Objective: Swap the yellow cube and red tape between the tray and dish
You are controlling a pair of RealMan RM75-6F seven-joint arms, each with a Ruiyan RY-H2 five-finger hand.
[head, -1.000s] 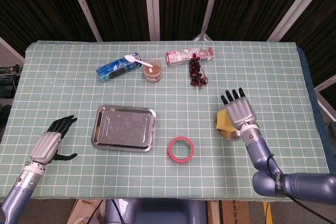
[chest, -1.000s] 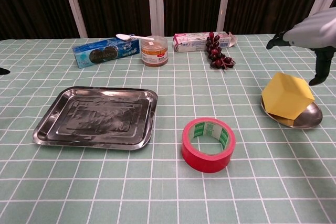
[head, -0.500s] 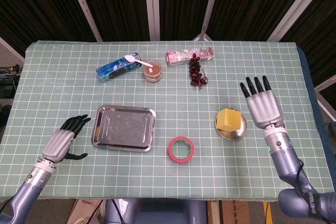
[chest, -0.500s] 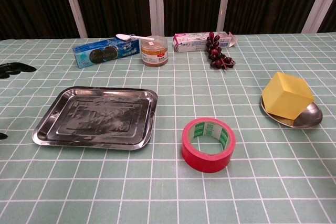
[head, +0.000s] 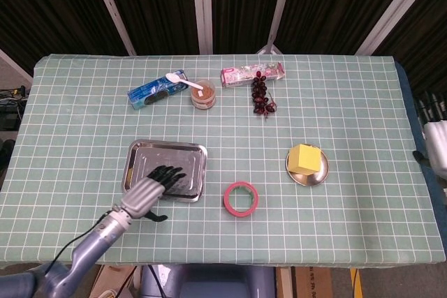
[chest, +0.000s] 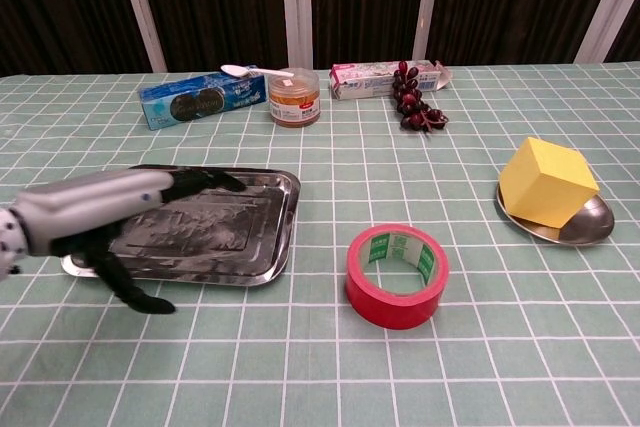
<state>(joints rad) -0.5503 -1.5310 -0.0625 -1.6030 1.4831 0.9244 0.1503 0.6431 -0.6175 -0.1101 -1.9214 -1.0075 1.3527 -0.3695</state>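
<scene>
The yellow cube (head: 304,157) (chest: 546,181) sits tilted in the small metal dish (head: 310,177) (chest: 587,226) at the right. The red tape (head: 241,198) (chest: 397,275) lies flat on the cloth between dish and tray. The steel tray (head: 185,155) (chest: 262,233) holds nothing. My left hand (head: 149,192) (chest: 98,212) hovers over the tray's near left part, fingers spread, holding nothing. My right hand (head: 435,135) shows only at the far right edge of the head view, away from the dish, fingers up and apart.
Along the far side lie a blue cookie pack (head: 156,89) with a white spoon (head: 183,82), a jar (head: 203,95), a pink box (head: 251,73) and dark grapes (head: 261,95). The table edge runs close on the right.
My left hand has swung right from the table's left edge to above the tray. My right hand has drawn back from the dish to the far right edge.
</scene>
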